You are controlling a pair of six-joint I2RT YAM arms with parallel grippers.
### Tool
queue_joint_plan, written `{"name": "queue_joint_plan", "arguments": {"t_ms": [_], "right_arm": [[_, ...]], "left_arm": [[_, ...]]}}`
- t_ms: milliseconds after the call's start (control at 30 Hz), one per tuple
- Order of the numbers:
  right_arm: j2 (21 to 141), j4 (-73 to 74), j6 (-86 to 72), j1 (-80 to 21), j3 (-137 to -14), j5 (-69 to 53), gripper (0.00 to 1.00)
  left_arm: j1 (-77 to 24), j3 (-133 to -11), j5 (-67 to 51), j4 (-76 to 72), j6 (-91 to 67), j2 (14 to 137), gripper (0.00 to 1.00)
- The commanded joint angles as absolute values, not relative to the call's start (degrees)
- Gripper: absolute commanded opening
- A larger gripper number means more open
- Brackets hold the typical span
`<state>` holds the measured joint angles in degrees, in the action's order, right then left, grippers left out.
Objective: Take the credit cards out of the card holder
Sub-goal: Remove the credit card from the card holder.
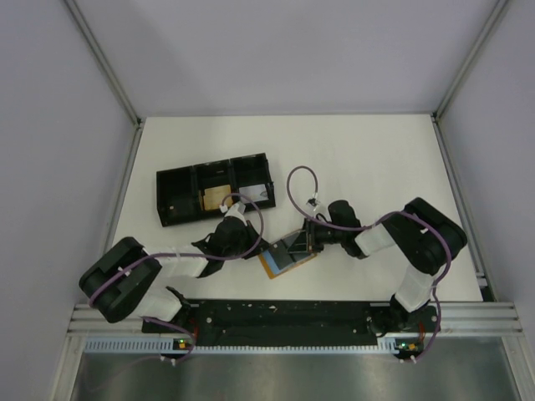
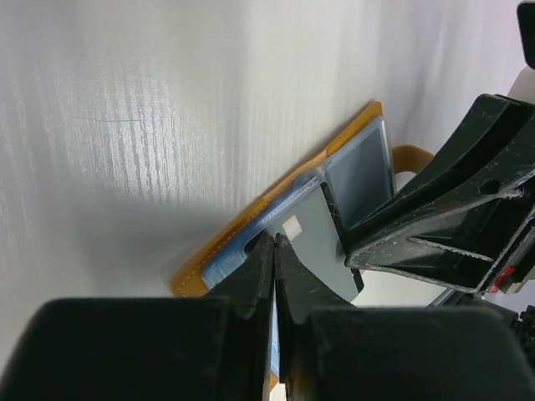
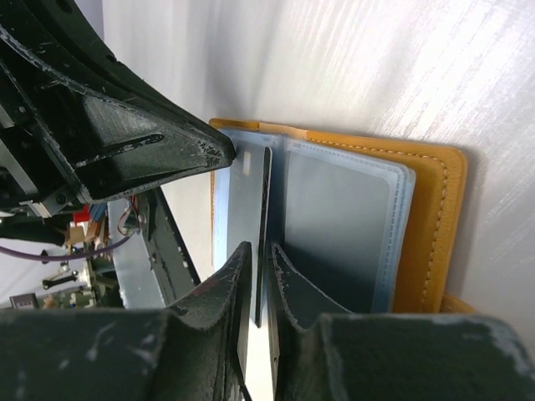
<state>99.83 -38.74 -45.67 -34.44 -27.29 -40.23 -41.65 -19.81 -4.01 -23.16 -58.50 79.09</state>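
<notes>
The orange-tan card holder (image 1: 288, 261) lies open on the white table between my two grippers. My left gripper (image 1: 257, 248) is shut at the holder's back left corner, where a thin blue sleeve edge shows between its closed fingers (image 2: 274, 241). The holder's orange border (image 2: 219, 248) shows beyond them. My right gripper (image 1: 308, 242) is shut on a pale grey credit card (image 3: 249, 200), pinched edge-on between its fingers (image 3: 257, 249). That card (image 2: 311, 246) sticks partly out of the holder. Clear blue-grey sleeves (image 3: 338, 221) lie on the orange cover (image 3: 430, 225).
A black three-compartment tray (image 1: 171, 205) stands at the back left, with a tan item (image 1: 216, 199) in its middle compartment and a pale item (image 1: 261, 196) in the right one. Metal frame rails edge the table. The arm bases sit on the near rail.
</notes>
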Motion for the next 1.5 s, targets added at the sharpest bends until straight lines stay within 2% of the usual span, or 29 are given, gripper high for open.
{"name": "queue_joint_plan", "arguments": {"t_ms": [0, 200, 267, 667, 1033, 1133, 1300, 1467], "right_arm": [[101.1, -42.7, -45.8, -33.5, -26.8, -41.3, 0.09], [102.2, -44.0, -46.3, -33.5, -27.3, -42.9, 0.00], [102.1, -44.6, -46.5, -33.3, -27.0, -42.9, 0.00], [101.3, -49.8, -48.6, -28.7, -22.9, -45.3, 0.00], [96.9, -40.4, -45.0, -28.2, -23.9, -41.0, 0.00], [96.9, -39.2, -44.3, -28.4, -24.4, -40.9, 0.00], [97.7, -39.8, -44.5, -28.5, -24.9, -41.9, 0.00], [97.6, -39.8, -44.5, -28.7, -25.0, -42.1, 0.00]], "left_arm": [[-41.4, -19.1, -4.4, -24.0, -58.2, 80.2, 0.04], [-41.4, -19.2, -5.4, -24.6, -58.1, 80.9, 0.03], [-41.5, -19.1, -5.4, -24.5, -58.2, 80.9, 0.00], [-40.4, -18.1, -5.9, -24.5, -58.0, 81.4, 0.00], [-40.4, -18.8, -5.5, -22.0, -55.5, 76.9, 0.00], [-40.6, -20.1, -7.4, -21.2, -54.3, 75.1, 0.04], [-41.5, -21.4, -9.7, -23.2, -55.1, 73.9, 0.17], [-41.8, -23.7, -11.5, -25.4, -55.6, 77.9, 0.20]]}}
